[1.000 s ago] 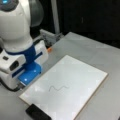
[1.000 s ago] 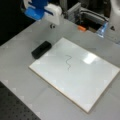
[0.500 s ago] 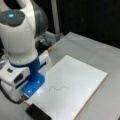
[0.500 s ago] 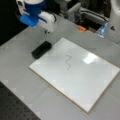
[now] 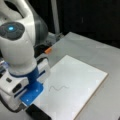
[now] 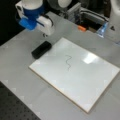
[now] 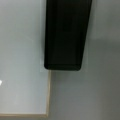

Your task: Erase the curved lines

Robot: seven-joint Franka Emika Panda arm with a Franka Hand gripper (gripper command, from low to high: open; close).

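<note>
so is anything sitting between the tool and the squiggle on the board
Nothing visible. The tool hangs above the black eraser beside the board; bare white surface lies between there and the curve lines, which are unerased.

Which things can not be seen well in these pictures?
- Gripper: its fingers show only faintly in one front view; in the other the arm's body covers them, and the wrist view shows none.
- Eraser: the wrist view's top edge cuts it off; in a front view the bottom edge hides a small part of it.
- Curve lines: outside the wrist view.
- Board: only one corner in the wrist view.
</note>
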